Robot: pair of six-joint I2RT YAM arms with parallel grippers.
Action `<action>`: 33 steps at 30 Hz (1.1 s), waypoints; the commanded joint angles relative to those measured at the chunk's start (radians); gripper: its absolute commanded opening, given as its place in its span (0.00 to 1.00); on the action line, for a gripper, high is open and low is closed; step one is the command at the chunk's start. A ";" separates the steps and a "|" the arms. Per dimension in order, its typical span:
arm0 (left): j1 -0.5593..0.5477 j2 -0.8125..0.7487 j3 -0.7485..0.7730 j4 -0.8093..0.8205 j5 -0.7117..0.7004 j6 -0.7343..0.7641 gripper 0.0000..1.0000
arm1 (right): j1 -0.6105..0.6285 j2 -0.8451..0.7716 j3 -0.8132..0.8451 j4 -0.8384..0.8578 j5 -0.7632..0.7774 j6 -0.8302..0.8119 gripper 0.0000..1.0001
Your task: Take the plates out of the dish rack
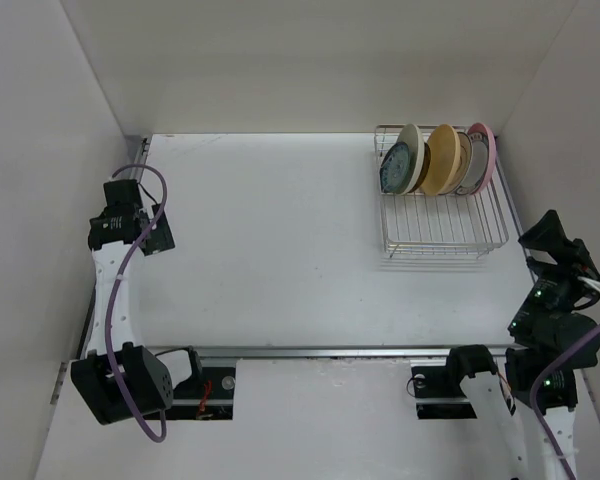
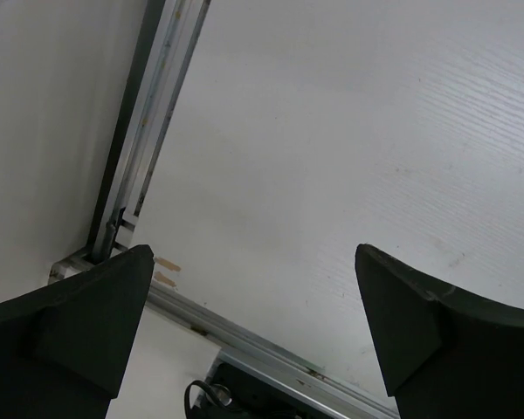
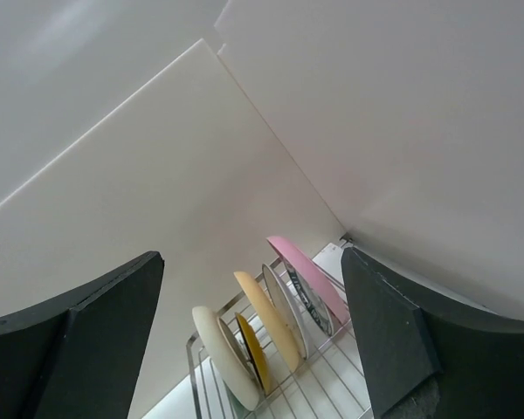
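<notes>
The left end effector (image 1: 140, 225) hangs over the left of the table (image 1: 280, 240), jaws wide and empty; its wrist view shows only bare table and a metal rail (image 2: 157, 131); the top view alone shows the whole dish rack (image 1: 445, 245), far right; the plates (image 1: 435, 160) stand on edge, their row running left-right across its far end; the right wrist and top views reveal a yellow plate (image 3: 253, 349) behind the cream plate (image 3: 220, 349); the right end effector (image 1: 546, 233) hovers open and empty, near the rack.

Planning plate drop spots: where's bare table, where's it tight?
Free: table between the left gripper and the dish rack; strip between rack and near rail; rack's near half. Crowded: plates packed at rack's far end, right gripper off its near right corner.
</notes>
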 commanded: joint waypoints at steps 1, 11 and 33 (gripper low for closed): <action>0.007 -0.009 -0.007 0.011 0.036 0.019 1.00 | 0.003 0.021 0.012 0.003 -0.001 0.015 0.89; 0.007 0.010 -0.007 0.011 0.094 0.019 1.00 | 0.003 0.202 0.053 -0.027 -0.123 0.015 0.89; 0.007 0.050 -0.007 0.001 0.105 0.046 1.00 | 0.135 1.423 0.877 -0.282 -0.413 -0.196 0.37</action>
